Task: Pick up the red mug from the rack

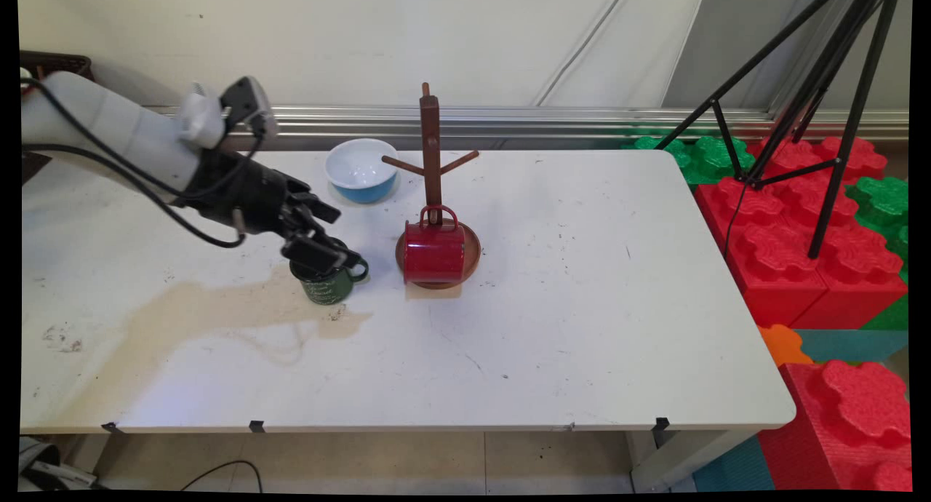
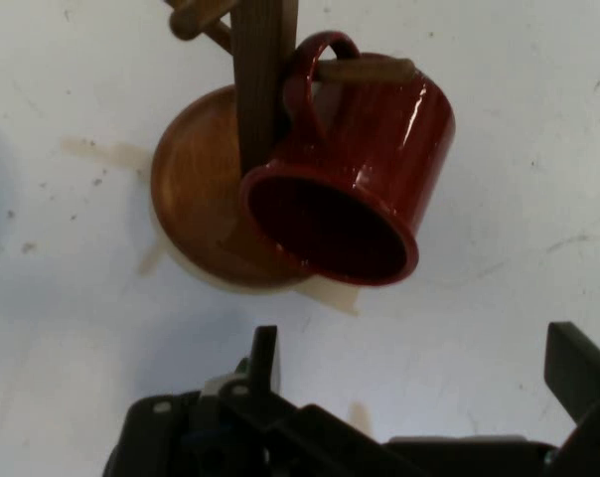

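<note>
Hovering right over the green mug, the gripper sits at the mug's rim; the main view doesn't show contact either way. In the hand view the fingers stand wide apart with nothing between them, only bare table. The mug stands upright in the arm's shadow, handle toward the rack; it carries pale lettering, too small to read. Just to its right a red mug hangs by its handle from a low peg of the wooden rack, mouth facing left over the round base. A white-and-blue bowl sits behind, near the table's far edge. Red and green blocks and a black tripod stand off the table's right end.
</note>
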You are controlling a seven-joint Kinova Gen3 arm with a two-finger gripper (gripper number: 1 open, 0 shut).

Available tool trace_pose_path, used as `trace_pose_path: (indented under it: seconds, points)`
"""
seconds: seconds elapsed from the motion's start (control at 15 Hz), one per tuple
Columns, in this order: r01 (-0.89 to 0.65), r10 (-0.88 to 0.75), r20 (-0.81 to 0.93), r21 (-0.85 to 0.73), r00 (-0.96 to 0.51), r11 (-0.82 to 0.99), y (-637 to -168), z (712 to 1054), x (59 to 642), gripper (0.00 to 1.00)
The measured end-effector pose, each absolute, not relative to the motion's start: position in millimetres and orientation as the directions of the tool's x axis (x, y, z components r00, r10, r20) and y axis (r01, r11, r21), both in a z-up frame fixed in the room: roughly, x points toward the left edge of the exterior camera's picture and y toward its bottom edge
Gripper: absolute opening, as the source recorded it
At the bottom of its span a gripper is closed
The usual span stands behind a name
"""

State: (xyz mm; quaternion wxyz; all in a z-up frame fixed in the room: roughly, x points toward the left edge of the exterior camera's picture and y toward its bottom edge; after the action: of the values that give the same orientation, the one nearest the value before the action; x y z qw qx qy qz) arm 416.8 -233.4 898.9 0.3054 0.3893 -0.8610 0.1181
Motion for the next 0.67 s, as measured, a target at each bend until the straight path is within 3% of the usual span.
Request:
trace_pose_path:
  seconds: [0.67]
  points:
    - [-0.791, -0.669, 0.606, 0.104, -0.43, 0.602, -261, 865, 380, 1.0]
